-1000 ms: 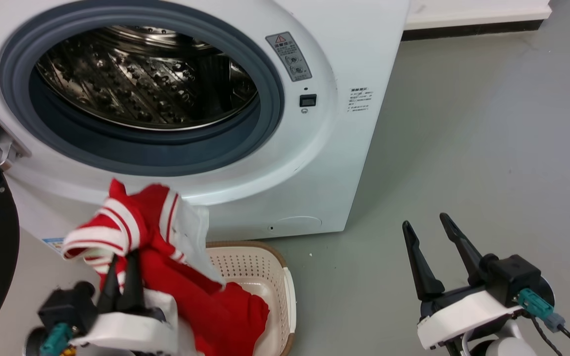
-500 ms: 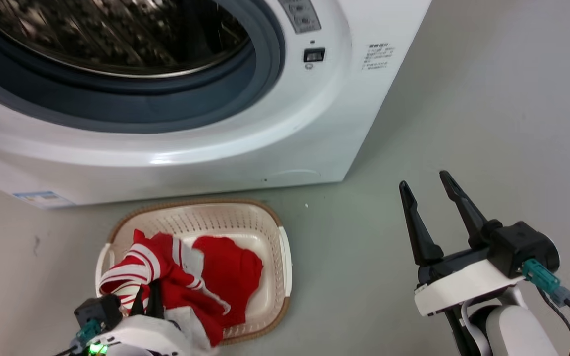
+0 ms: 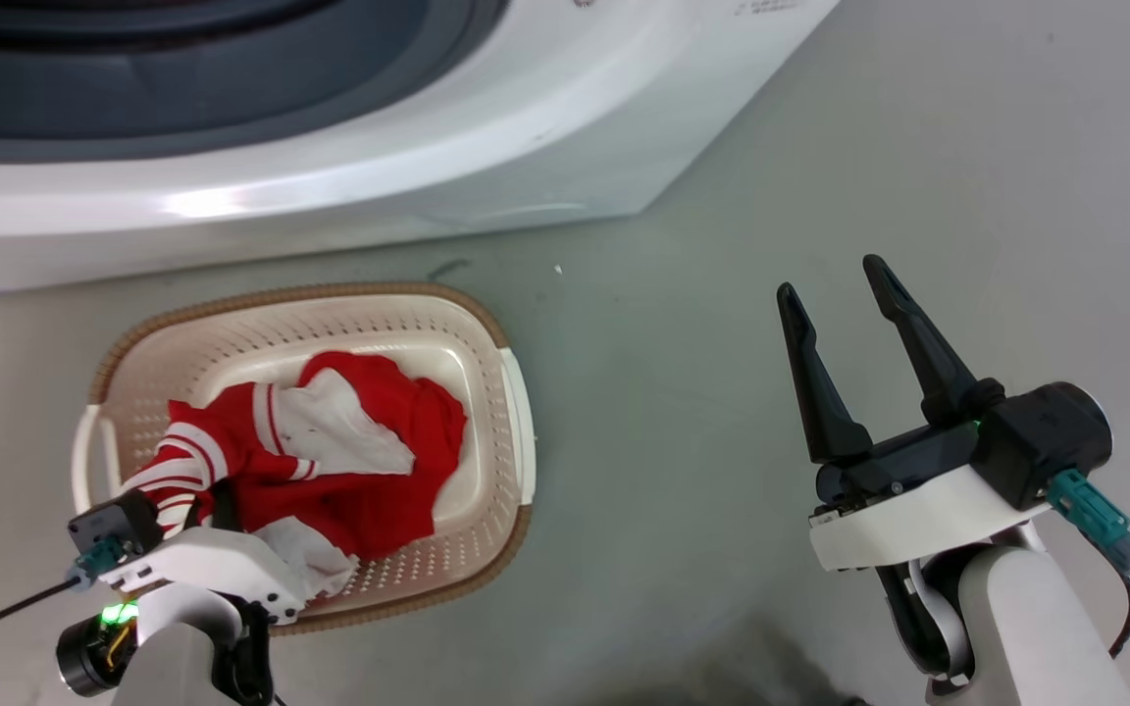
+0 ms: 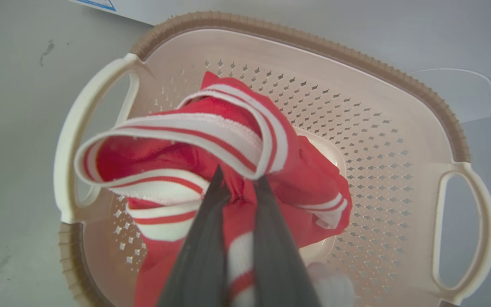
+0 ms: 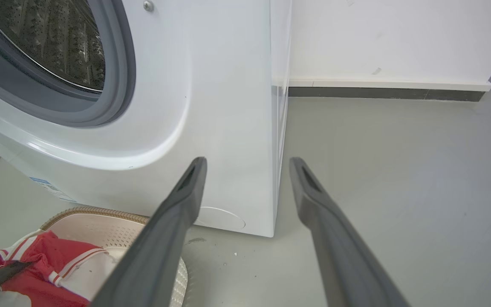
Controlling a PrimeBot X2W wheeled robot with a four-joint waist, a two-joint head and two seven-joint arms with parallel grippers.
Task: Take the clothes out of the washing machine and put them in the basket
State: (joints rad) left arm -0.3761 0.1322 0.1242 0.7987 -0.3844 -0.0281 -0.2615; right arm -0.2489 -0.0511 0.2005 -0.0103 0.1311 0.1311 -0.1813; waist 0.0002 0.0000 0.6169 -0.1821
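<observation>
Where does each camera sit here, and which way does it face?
Head: high on the robot, looking down at basket and floor; left tool in the clothes, right tool open.
Left wrist: above the basket, looking down into it; own fingers pinch clothes.
Right wrist: low, facing machine and wall; own open fingers.
Shared: all three show basket and clothes.

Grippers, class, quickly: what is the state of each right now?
Left gripper: jaws closed on the red and white striped fabric garment, in the cream plastic basket.
Right gripper: jaws open, holding nothing.
</observation>
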